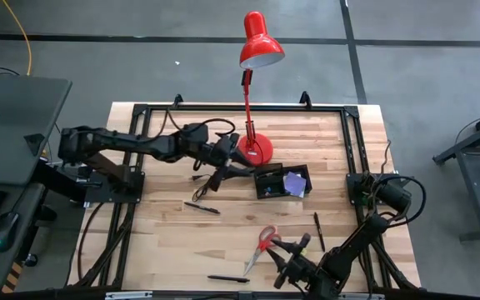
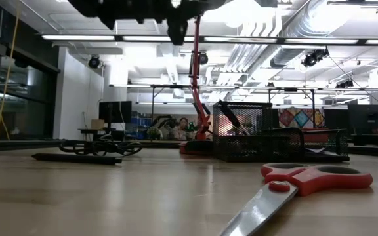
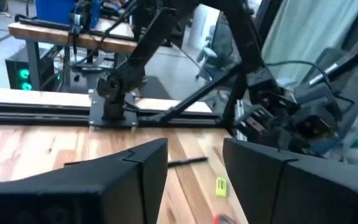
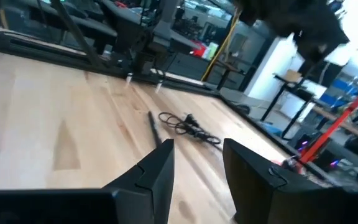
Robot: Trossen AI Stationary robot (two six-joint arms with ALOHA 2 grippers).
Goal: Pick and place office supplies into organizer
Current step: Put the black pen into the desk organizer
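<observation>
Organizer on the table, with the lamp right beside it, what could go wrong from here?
1. The left end effector hangs beside the red lamp; a swing toward the organizer could knock the lamp's stem.
2. A black cable lies under that arm, near a pen, and could snag a low grasp.
3. The right end effector is beside the scissors; nudging them could push them toward the table edge.

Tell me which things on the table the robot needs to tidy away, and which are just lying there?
For the job: scissors, pens, purple sticky-note pad lying in the organizer.

Just lying about: red desk lamp, black coiled cable.
</observation>
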